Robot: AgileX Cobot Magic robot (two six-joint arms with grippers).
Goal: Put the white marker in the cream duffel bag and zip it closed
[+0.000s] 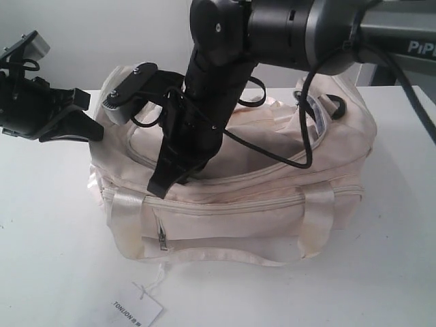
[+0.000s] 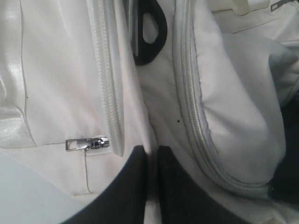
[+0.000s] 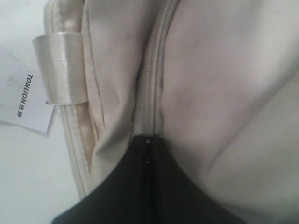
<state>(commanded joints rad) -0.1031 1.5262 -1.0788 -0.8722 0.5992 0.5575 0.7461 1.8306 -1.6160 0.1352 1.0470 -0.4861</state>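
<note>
**A:** Bag status?
**B:** White tabletop (image 1: 381,272). The cream bag (image 1: 259,204) sits roughly central, with its long side to the near edge. The top flap sags inward.
**A:** Right arm?
**B:** It reaches across from the right edge. The right fingers (image 3: 121,186) are closed together, tips on the top zipper track, toward the bag end nearest the tabletop's left edge. The pull is hidden, so I can't tell if anything's pinched.
**A:** Left?
**B:** The left fingers (image 2: 126,186) are at that same bag end, closed together. I can't tell whether it's gripped.
**A:** Marker?
**B:** Not visible in any view.
**A:** Small stuff?
**B:** The satin handle (image 1: 225,257) lies on the tabletop along the bag's front. The paper tag (image 1: 136,308) is on a string by the near edge, just apart from the bag. In the left wrist view, the black D-ring (image 2: 147,58) is on the bag beyond the fingertips. The silver pocket pull (image 2: 86,143) is just beside them.
</note>
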